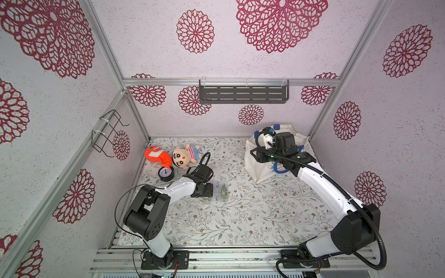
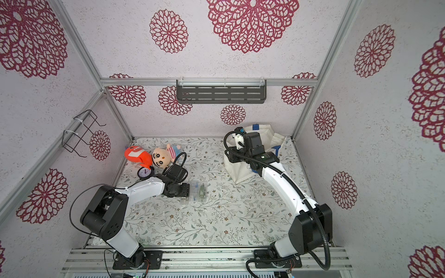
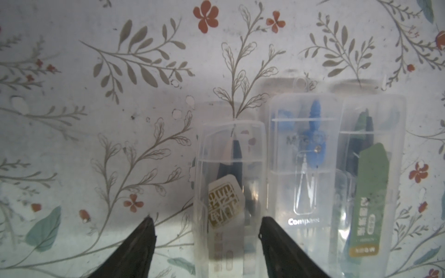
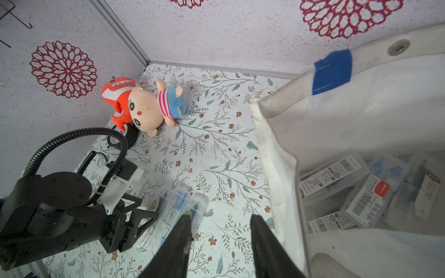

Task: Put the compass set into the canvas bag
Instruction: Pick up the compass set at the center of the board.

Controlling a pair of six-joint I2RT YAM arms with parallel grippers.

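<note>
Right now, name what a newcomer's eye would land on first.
Crimson flower-print walls dominate. An orange shark plush and a doll lie in the far-left corner; the canvas bag stands far right under the right arm, and clear compass cases lie mid-table at the jaws of the left arm.

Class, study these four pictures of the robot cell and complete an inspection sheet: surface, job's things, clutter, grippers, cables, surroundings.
Surface: floral tabletop, no spills seen.
Job's things: three clear compass cases lie side by side on the table; canvas bag stands open at the far right, more boxed sets inside.
Clutter: orange shark plush, doll plush, black alarm clock, grouped far left.
Grippers: left gripper open, jaws astride the gold-labelled case; right gripper open, empty, beside the bag's rim.
Cables: left-arm conduit loops above the wrist; right-arm conduit hangs off the elbow.
Surroundings: flower-patterned walls, slotted shelf, wire rack.
</note>
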